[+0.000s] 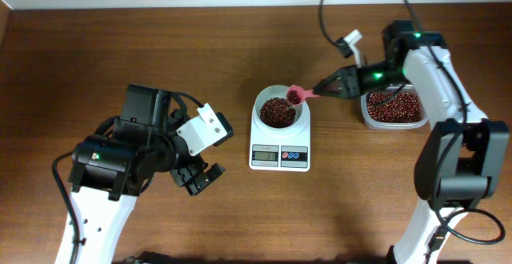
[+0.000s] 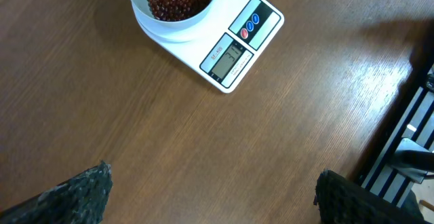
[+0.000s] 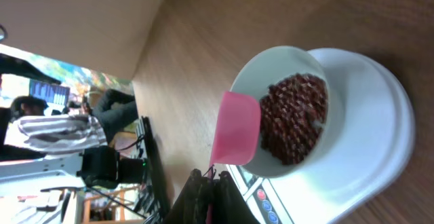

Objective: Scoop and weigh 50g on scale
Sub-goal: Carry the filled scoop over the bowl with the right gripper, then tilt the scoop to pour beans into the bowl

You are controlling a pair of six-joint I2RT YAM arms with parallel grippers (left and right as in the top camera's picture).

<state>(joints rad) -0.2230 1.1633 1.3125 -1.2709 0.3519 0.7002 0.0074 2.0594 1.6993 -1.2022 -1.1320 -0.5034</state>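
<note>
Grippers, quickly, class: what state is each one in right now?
Left gripper: open, holding nothing.
Right gripper: shut on the pink spoon, at the rim of the bowl on the scale.

layout taken from the scale, which stands near the middle of the table. on the scale's rear part: a bowl holding beans. along its front edge: the display, with the buttons to its right. over the bowl's rear-right rim: the head of a measuring spoon, its handle running right into the clamped right gripper. right of the scale, apart from it: a tub with more beans. front-left of the scale, well apart: the left gripper, fingers spread.
</note>
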